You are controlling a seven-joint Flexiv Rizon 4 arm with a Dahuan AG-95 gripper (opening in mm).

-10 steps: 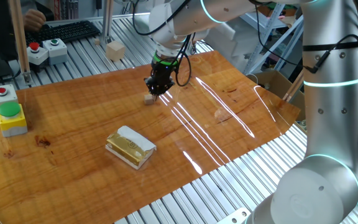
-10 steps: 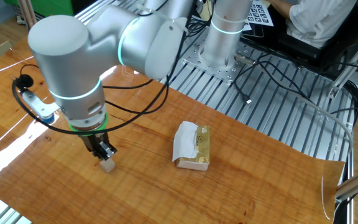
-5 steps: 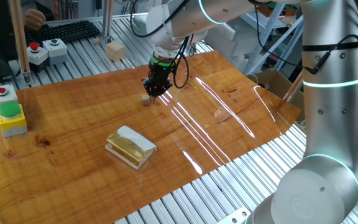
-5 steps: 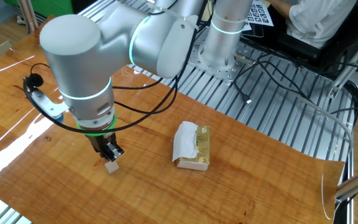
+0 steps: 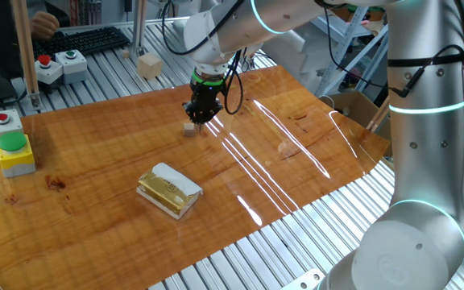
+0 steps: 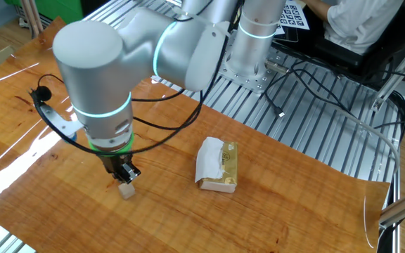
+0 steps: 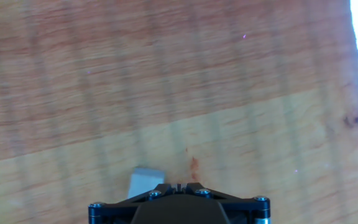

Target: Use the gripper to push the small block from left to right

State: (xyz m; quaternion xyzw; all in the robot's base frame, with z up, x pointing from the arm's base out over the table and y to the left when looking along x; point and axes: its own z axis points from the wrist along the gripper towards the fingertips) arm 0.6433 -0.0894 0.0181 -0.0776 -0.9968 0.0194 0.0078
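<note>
The gripper point(image 5: 199, 118) is held low over the wooden tabletop point(image 5: 296, 161), pointing down, and its fingers are seen pressed together with nothing between them; in the hand view the two fingertips point(image 7: 179, 185) meet at a thin seam. The small block point(image 5: 189, 128) lies on the tabletop right at the fingertips, touching or just beside them. In the other fixed view the small block point(image 6: 126, 190) sits just below the gripper point(image 6: 123, 176), and in the hand view the small block point(image 7: 144, 182) shows to the left of the fingers.

No containers are seen on the tabletop. A yellow packet with white wrapping point(image 5: 168, 191) lies well apart from the block. A larger pale cube point(image 5: 149, 64) rests on the metal slats behind the board, near the button boxes point(image 5: 13, 152).
</note>
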